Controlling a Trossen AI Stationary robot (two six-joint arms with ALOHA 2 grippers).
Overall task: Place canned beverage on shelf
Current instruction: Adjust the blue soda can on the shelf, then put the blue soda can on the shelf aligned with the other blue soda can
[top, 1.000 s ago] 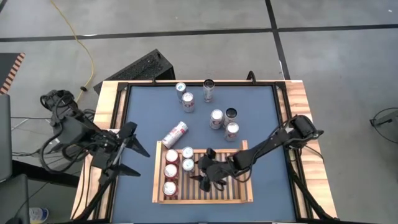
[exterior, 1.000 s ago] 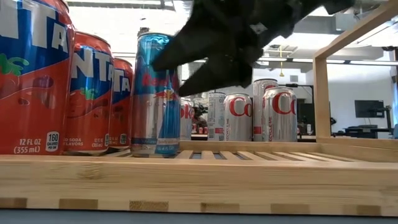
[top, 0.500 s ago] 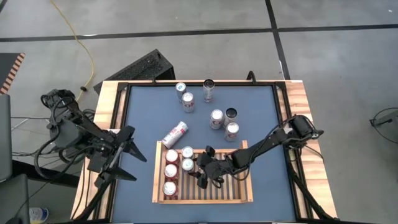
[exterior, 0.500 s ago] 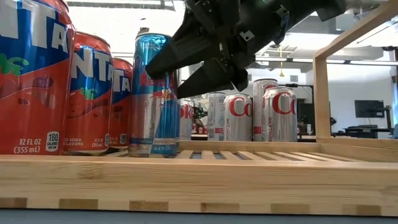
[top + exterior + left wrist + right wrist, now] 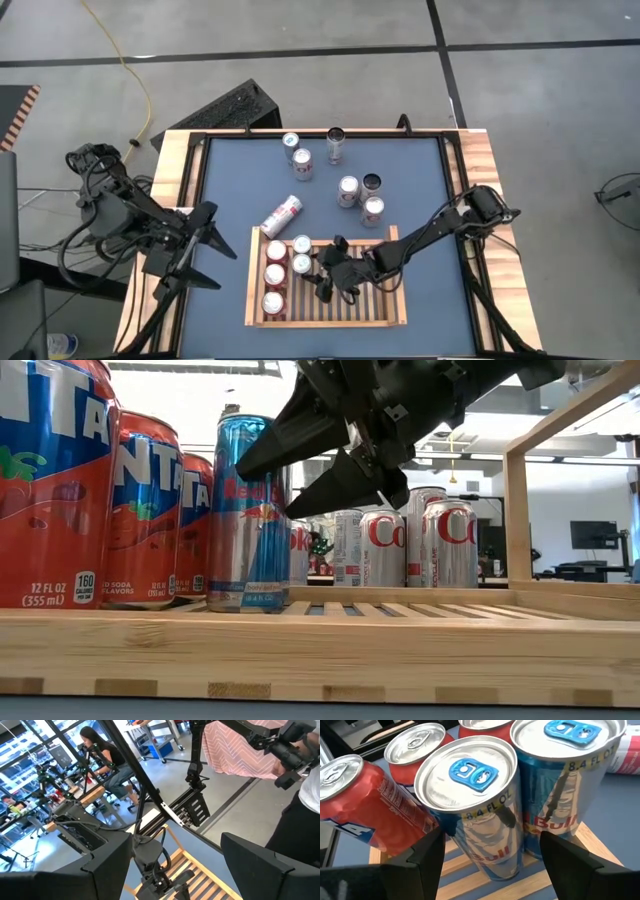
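Over the shelf (image 5: pixel 330 318), I have the right gripper (image 5: pixel 322 283) hanging just beside the nearer blue can (image 5: pixel 302 265), fingers spread wide with nothing between them. That can stands upright on the shelf slats beside three red cans (image 5: pixel 274 277), with a second blue can (image 5: pixel 568 775) behind it. Off the shelf's left side, at the counter (image 5: pixel 230 180) edge, the left gripper (image 5: pixel 205 255) waits partly open and empty.
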